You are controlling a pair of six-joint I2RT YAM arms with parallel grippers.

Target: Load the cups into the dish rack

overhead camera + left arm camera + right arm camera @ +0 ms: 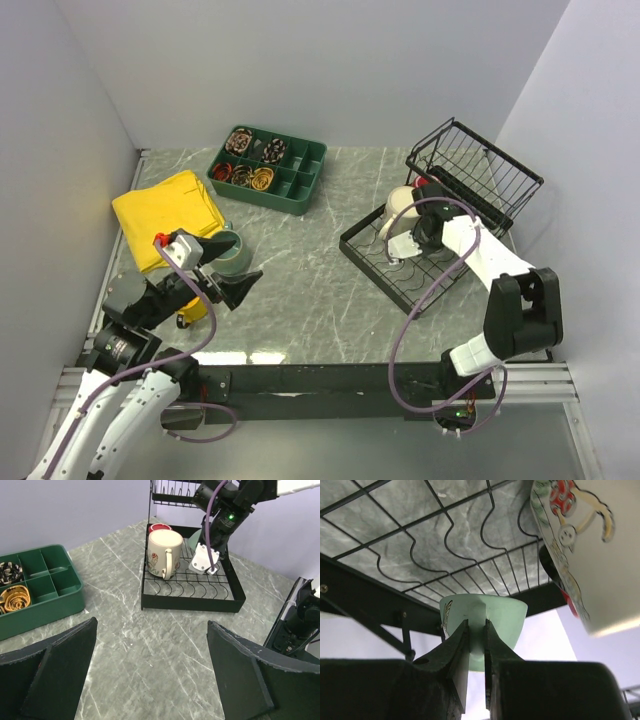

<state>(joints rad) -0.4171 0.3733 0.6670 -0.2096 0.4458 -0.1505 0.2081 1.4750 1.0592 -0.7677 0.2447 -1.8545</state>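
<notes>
Right end effector (476,626) pinched shut on the handle of the pale teal cup (505,615), over the dish rack (190,604) base, cream mug (162,552) just beside, red mug (160,528) behind, left end effector (232,287) spread wide and empty above the tabletop (320,290), grey-green mug (232,250) and yellow cloth (165,215) near it

The rack (190,602) is black coated wire, the cream mug (162,550) glossy ceramic, the teal mug (502,614) smooth, the tray (45,607) plastic, the tabletop (150,645) polished.
</notes>
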